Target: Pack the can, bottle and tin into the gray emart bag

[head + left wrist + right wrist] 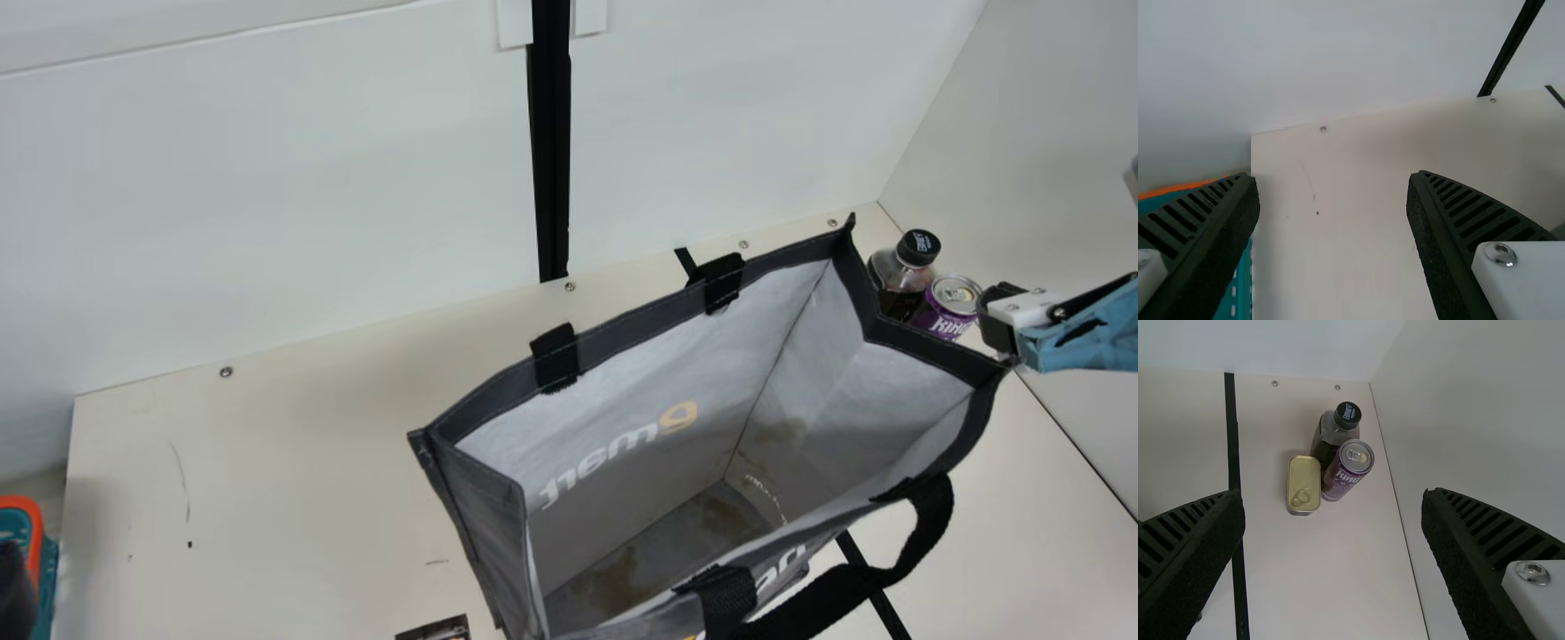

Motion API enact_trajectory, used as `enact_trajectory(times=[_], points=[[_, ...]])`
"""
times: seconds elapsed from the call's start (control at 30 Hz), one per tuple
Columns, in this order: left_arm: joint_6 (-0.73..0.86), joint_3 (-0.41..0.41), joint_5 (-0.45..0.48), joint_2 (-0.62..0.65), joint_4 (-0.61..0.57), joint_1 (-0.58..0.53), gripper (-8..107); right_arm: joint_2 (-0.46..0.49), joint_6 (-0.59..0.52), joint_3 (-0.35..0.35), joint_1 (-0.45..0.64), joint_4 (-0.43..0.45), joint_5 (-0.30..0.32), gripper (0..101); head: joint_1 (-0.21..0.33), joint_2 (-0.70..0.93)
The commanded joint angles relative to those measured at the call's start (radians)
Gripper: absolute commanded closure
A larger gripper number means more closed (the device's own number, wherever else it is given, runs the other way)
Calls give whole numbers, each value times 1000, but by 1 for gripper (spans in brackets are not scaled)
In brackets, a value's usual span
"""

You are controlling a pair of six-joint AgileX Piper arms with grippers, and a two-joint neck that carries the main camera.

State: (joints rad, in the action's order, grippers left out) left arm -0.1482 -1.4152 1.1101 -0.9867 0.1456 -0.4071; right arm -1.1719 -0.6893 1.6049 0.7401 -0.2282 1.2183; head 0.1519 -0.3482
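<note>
Packing, my estimate: 0 of 3, all left to do. Can (pixel 1348 472), bottle (pixel 1327 439) and tin (pixel 1304 480) stood close together outside the gray emart bag (pixel 640 313), whose mouth gaped. My left gripper (pixel 1335 176) and right gripper (pixel 1335 493) were spread wide, holding nothing. Surface: cream table (pixel 293 498), scuffed, black strip (pixel 1234 453) across it. Room: pale walls (pixel 267 204) behind and beside, black upright (pixel 551 160) at the back

Soft, fairly bright light with faint, diffuse shadows
</note>
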Motion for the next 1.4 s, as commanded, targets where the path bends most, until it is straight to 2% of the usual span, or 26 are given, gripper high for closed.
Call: enact_trajectory(times=[0.0,0.63,1.37], points=[[-3,-12,-2,-12,4,-8,9,0,0,0,0,0,0,10,23,-1],[-22,-141,-36,-130,19,-119,9,0,0,0,0,0,0,10,23,-1],[21,-321,-33,-270,2,-213,9,0,0,0,0,0,0,10,23,-1]])
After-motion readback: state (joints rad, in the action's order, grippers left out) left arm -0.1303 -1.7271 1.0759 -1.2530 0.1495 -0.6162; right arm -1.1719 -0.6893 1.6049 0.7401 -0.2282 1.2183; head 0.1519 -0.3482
